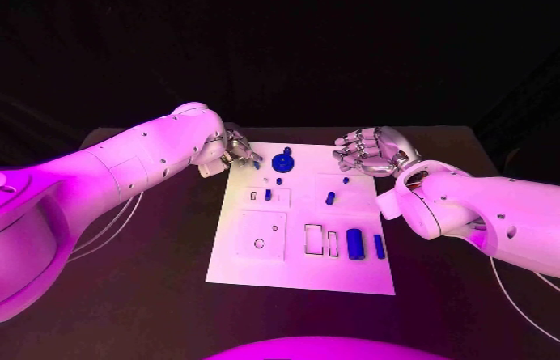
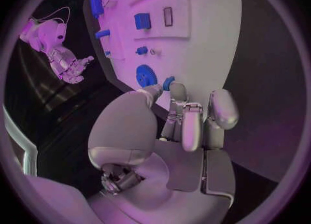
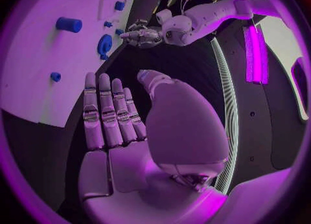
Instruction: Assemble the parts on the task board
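White and flat, the task board lies in the middle of the black table, and everything the job needs sits on it. Near its front edge are rectangular recesses, with two upright blue blocks just beside them; mid-board stand a few smaller blue pegs, and toward the far edge sits the round blue gear. The left hand hangs at the board's far left corner, and in the left wrist view its fingertips are pinched on a small blue part, held just beside the gear. The right hand hovers over the board's far right corner with its fingers straight, side by side and carrying nothing, as the right wrist view confirms. The step in hand looks like seating that small piece somewhere by the gear, though I cannot tell which hole it belongs to. To do it well, the left hand should bring the piece upright over its seat before lowering it, keeping the pinch light enough that the part can settle rather than jam. Lateral nudging near the gear risks knocking it. The right hand is best kept off the board, or pressed on a bare corner if the board starts to slide.
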